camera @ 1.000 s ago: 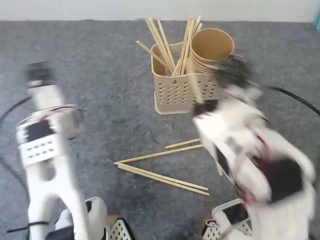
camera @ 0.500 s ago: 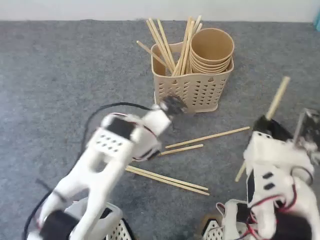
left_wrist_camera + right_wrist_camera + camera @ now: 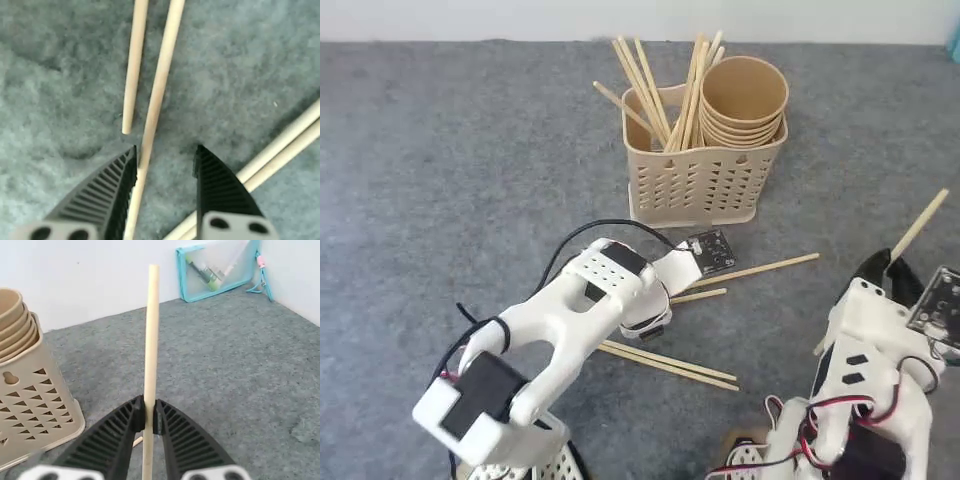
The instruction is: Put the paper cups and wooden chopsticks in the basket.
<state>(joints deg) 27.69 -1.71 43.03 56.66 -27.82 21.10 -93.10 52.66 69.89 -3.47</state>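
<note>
A beige perforated basket holds a stack of paper cups and several wooden chopsticks. More chopsticks lie on the grey carpet: two single ones and a pair. My left gripper hangs open just above the carpet, with one single chopstick running between its fingers near the left one. The other single chopstick lies beside it. My right gripper is shut on one chopstick, held nearly upright to the right of the basket.
The left arm stretches over the middle of the carpet, its cable looping behind it. A blue zip pouch leans on the wall far to the right. Open carpet lies left of the basket.
The left arm swung in from the left and came down over the loose chopsticks. The right arm pulled back from the basket, carrying its chopstick to the right. No floor chopstick shifted.
</note>
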